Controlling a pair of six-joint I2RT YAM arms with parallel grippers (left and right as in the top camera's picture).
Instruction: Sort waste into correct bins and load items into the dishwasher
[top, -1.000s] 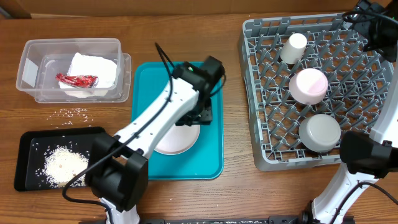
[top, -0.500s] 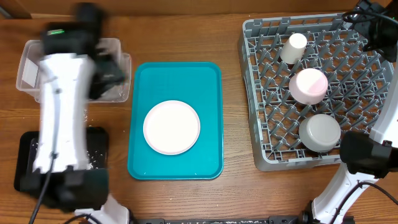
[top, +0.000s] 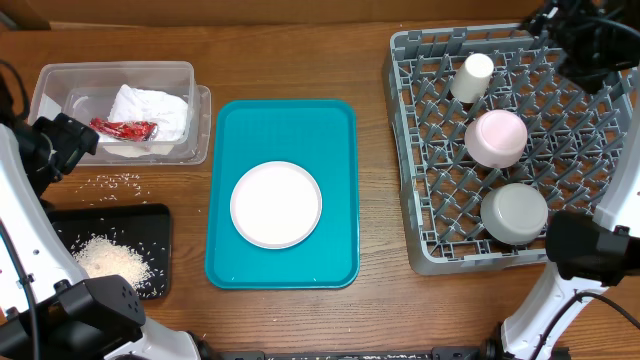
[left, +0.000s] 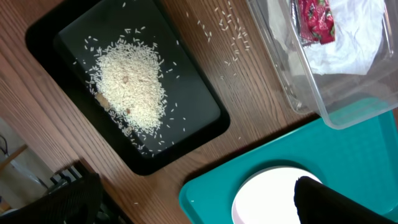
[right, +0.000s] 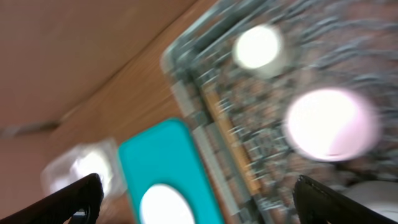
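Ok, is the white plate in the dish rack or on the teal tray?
On the teal tray: plate lies flat, outside the rack.

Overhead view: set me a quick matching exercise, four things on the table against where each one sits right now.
Things:
1. red wrapper
2. rice pile
3. white plate
4. cream cup

Places:
A. on the teal tray
B. in the grey dish rack
C. in the black tray
D. in the clear tub

Pairs: 1-D, 2-C, 3-A, 4-B.
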